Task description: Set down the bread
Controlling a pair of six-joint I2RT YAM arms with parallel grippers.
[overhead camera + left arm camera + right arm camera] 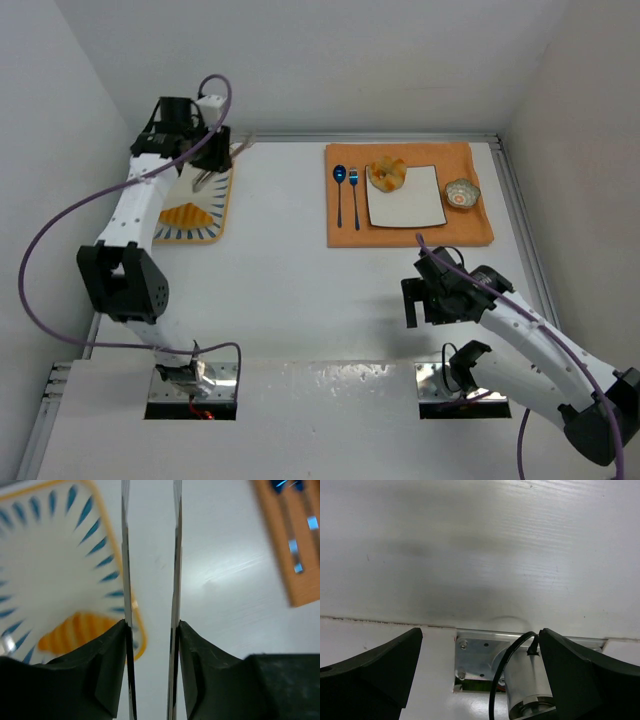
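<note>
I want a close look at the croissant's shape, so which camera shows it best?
Left wrist: the croissant appears largest there, ridges visible, though blurred and partly cut off by the left gripper finger. Top external shows it small on the patterned plate. Right wrist shows none of it.

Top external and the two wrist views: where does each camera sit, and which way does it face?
Top external: high behind the robot, looking down on the table; left arm and right arm show.
Left wrist: on the left arm, looking down between its fingers at the croissant on the striped plate.
Right wrist: low, facing the table's near edge; its fingers and base mount show.
Shared: top and left wrist both see croissant and orange mat.
</note>
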